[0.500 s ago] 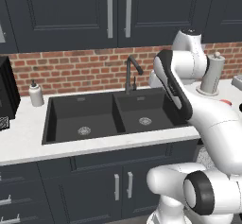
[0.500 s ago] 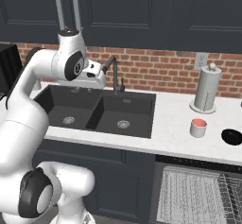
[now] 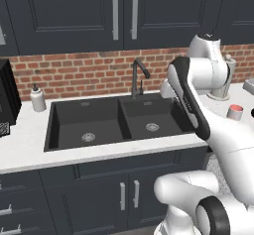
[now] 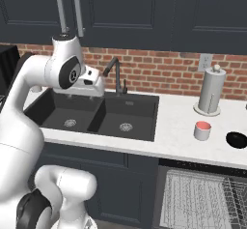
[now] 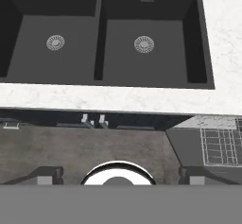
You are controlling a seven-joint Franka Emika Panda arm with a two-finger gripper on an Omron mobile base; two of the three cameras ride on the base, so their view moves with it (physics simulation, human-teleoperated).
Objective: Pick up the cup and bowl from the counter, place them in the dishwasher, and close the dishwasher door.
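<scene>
jaws spread and empty, our gripper has swung slightly right above the black double sink; the small grey-white, red-lined cup waits untouched on the white counter.

Black double sink, faucet, brick backsplash

Colours/patterns, kitchen run
Counter white, faint speckle; cup pale grey, red-pink inside; bowl glossy black; sink matte black; backsplash red brick; dishwasher rack silver wire.
</scene>
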